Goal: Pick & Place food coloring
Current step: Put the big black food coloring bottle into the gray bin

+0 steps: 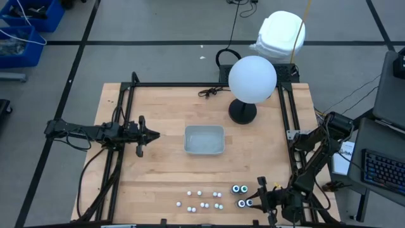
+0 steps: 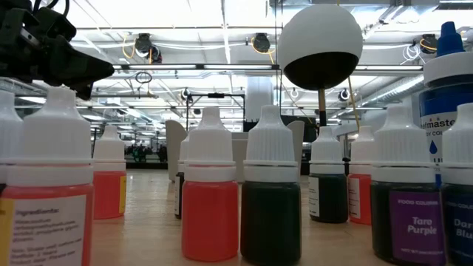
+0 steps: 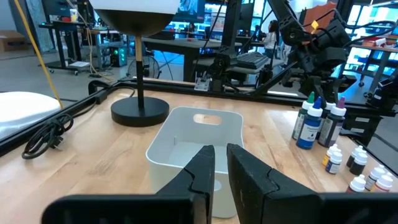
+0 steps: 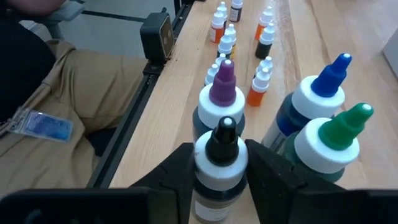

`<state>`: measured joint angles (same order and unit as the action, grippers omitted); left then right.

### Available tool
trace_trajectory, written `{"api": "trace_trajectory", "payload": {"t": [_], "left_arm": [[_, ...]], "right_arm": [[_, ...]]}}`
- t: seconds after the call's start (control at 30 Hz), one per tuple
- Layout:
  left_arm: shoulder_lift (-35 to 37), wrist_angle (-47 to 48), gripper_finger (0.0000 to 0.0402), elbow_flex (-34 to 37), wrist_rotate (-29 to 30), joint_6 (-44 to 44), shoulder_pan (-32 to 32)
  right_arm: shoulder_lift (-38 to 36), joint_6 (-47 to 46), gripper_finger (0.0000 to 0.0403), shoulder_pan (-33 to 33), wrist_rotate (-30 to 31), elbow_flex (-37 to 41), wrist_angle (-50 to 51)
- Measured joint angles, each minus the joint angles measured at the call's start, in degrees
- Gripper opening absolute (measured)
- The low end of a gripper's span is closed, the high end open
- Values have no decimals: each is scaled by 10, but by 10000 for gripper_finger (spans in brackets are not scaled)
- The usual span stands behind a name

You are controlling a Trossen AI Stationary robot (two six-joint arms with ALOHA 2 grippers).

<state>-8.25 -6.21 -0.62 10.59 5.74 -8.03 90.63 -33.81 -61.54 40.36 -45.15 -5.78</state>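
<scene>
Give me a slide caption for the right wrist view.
Right gripper straddles a black-tipped bottle, beside purple-, blue- and green-tipped bottles.
</scene>
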Motion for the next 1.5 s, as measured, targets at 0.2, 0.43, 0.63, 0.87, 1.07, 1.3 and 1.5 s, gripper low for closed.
{"api": "trace_trajectory", "payload": {"t": [0.2, 0.43, 0.63, 0.87, 1.07, 1.3, 1.5], "left_arm": [[0, 0, 49, 0, 0, 0, 0], [0, 0, 49, 0, 0, 0, 0], [0, 0, 49, 0, 0, -10, 0], [0, 1, 49, 0, 0, -10, 0], [0, 1, 49, 0, 0, -10, 0], [0, 1, 49, 0, 0, -10, 0], [0, 1, 49, 0, 0, -10, 0]], "right_arm": [[0, -6, 108, 0, 0, 0, 0], [-17, 6, 108, 0, -2, 0, 5], [-64, 36, 108, 0, -18, 0, 6], [-124, 52, 109, 0, -18, 0, 35], [-171, 67, 108, 8, -16, 0, 67], [-238, 132, 108, 49, -15, -1, 70], [-291, 238, 111, 136, -18, -16, 67]]}}
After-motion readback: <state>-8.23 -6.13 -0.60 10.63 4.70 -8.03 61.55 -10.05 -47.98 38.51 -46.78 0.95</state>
